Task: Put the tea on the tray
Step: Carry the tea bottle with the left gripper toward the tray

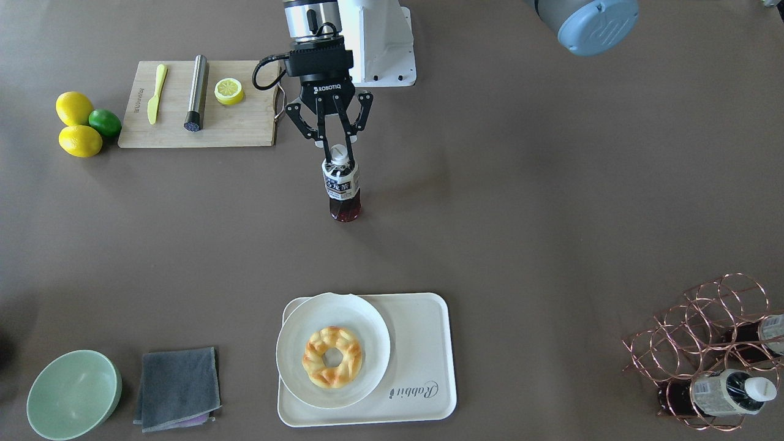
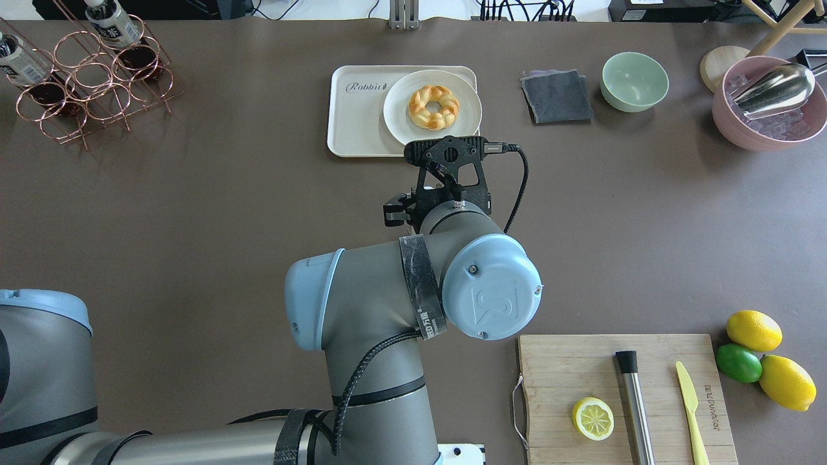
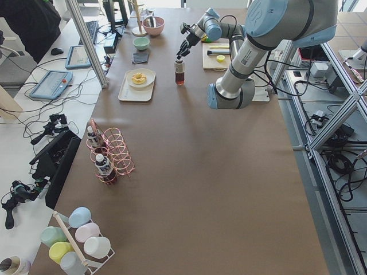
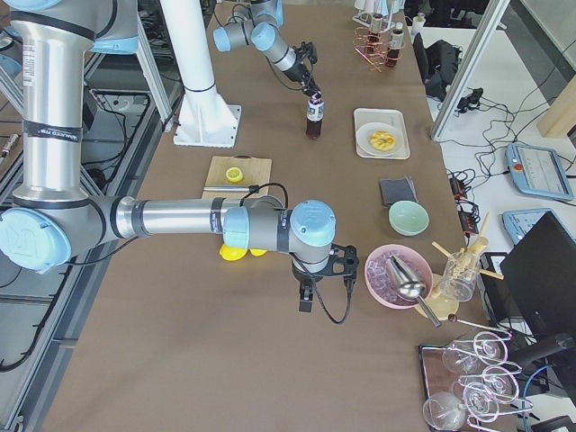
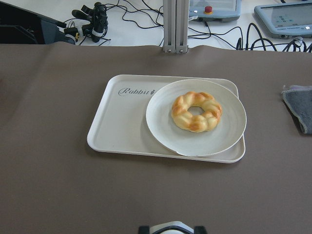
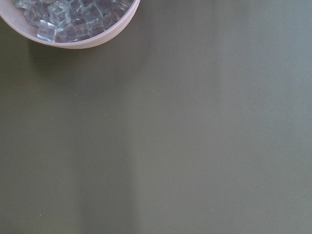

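The tea is a small clear bottle of dark reddish liquid that stands upright mid-table, well short of the tray. My left gripper points down over it, fingers shut on its white cap. Whether the base touches the table I cannot tell. The cream tray lies across the table with a white plate and a braided ring pastry on one side. In the left wrist view the tray lies ahead and the cap shows at the bottom edge. My right gripper hovers beside the pink bowl; open or shut, I cannot tell.
A wooden cutting board holds a yellow knife, a steel cylinder and a lemon half, with two lemons and a lime beside it. A green bowl and grey cloth sit to one side of the tray. A copper rack holds more bottles. A pink ice bowl sits far right.
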Tool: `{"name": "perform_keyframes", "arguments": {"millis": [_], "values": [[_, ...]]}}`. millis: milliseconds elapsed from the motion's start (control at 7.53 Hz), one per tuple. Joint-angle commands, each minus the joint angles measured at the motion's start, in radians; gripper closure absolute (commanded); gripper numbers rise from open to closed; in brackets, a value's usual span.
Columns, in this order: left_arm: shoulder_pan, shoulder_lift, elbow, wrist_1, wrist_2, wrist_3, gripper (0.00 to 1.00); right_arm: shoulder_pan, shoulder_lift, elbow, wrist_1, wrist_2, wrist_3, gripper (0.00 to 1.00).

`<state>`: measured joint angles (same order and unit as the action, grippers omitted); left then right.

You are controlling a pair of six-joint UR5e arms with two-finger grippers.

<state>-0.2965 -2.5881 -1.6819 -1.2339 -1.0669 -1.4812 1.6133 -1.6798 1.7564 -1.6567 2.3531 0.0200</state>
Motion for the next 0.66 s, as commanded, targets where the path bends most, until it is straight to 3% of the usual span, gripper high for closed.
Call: {"name": "perform_keyframes", "arguments": {"millis": [0,266,531], "values": [[0.000,0.002,-0.001,-0.001,-0.002,0.001,0.88,0.000,-0.003,0.002,0.000,0.000,0.000,0.00],[0.000,0.013,-0.006,-0.001,-0.002,0.004,0.61,0.000,-0.003,0.000,0.000,0.000,0.000,0.00],[0.000,0.014,-0.004,-0.001,0.001,0.004,0.03,0.000,-0.005,0.000,0.000,0.000,0.000,0.00]]}}
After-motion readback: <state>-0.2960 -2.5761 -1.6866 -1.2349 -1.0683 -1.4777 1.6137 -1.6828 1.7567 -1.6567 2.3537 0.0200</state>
